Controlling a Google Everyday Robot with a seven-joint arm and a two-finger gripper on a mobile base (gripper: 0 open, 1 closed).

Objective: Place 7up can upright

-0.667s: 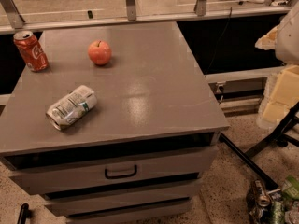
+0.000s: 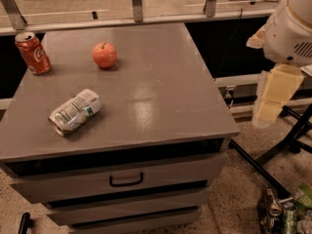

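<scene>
The 7up can lies on its side on the near-left part of the grey cabinet top, not upright, one end pointing toward the near-left edge. A red Coca-Cola can stands upright at the far-left corner. An apple sits to the right of it, apart from both cans. The gripper hangs off the right side of the cabinet, above the floor and well apart from the 7up can. It holds nothing that I can see; whether it is wide or narrow, I cannot tell. The top drawer's black handle faces near.
</scene>
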